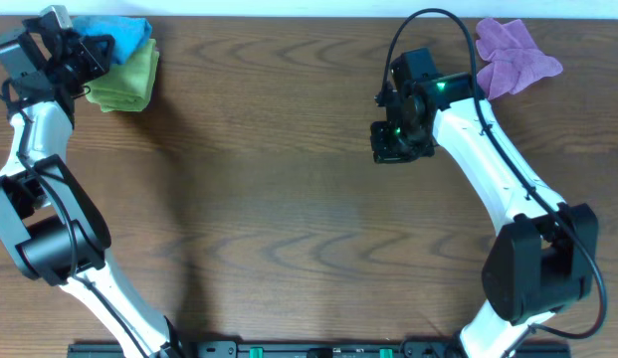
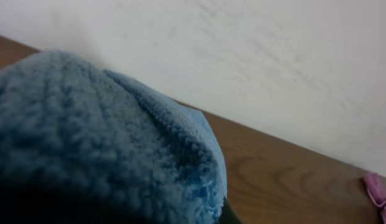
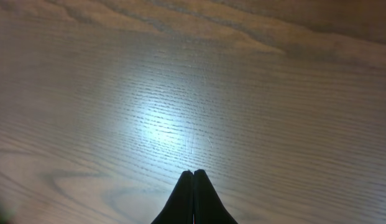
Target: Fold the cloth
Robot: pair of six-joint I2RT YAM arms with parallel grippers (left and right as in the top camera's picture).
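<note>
Left gripper point(image 1: 87, 50) is at the far-left corner of the table point(image 1: 269, 209), right up against the near-left edge of the blue cloth point(image 1: 129, 32). The blue cloth is bunched, not flat, and sits on the far part of a folded green cloth point(image 1: 129, 82). In the left wrist view blue terry pile point(image 2: 87, 143) fills the whole left and hides the fingers, so I can't tell whether the hand is gripping it or just resting against it. The white wall point(image 2: 273, 62) runs behind.

Right gripper point(image 1: 394, 145) hangs over bare wood, right of centre and toward the far side, well apart from every cloth. In the right wrist view its tips point(image 3: 193, 177) are pressed together with nothing between them.

Purple cloth point(image 1: 513, 55) lies crumpled at the far-right corner, untouched. A sliver of it shows at the edge of the left wrist view point(image 2: 378, 193).
</note>
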